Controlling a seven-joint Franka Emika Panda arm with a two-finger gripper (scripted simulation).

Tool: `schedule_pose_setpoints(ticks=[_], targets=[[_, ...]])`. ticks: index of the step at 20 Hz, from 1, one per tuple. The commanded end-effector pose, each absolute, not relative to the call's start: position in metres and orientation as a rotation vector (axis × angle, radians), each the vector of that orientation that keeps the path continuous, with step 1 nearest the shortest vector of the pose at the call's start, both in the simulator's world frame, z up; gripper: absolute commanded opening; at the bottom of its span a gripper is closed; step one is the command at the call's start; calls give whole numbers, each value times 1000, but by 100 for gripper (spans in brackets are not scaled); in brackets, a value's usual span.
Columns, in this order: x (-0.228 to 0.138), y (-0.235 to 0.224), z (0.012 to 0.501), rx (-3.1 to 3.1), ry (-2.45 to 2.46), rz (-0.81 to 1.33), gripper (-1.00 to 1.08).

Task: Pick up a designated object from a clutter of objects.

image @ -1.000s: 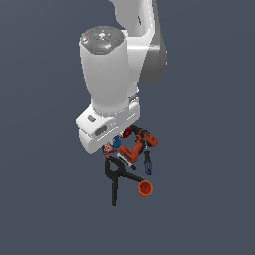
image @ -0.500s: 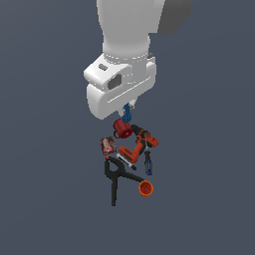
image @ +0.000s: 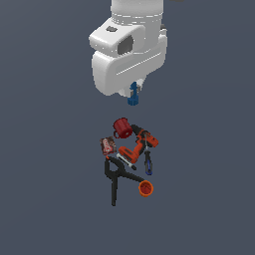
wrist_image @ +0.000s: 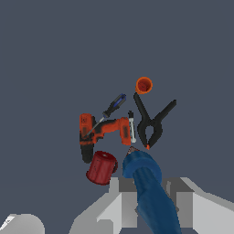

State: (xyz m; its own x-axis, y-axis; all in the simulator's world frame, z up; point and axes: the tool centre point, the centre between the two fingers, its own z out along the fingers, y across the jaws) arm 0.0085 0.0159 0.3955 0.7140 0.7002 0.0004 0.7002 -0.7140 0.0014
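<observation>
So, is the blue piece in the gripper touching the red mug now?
Apart. The exterior view shows bare floor between the blue piece, held up in the gripper, and the red mug lying lower in the heap.

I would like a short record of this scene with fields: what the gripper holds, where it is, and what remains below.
gripper: gripper, shut on blue piece
held object position: lifted, apart from the heap
left below: red mug, power drill, black clamp, orange cup, small reddish box, blue-handled screwdriver
</observation>
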Motion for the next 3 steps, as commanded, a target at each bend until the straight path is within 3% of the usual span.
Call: schedule_pose_setpoints(ticks=[1,3], targets=[[7,18,400,2908,1187,0,-100],[8,18,400,2909,1187,0,-100]])
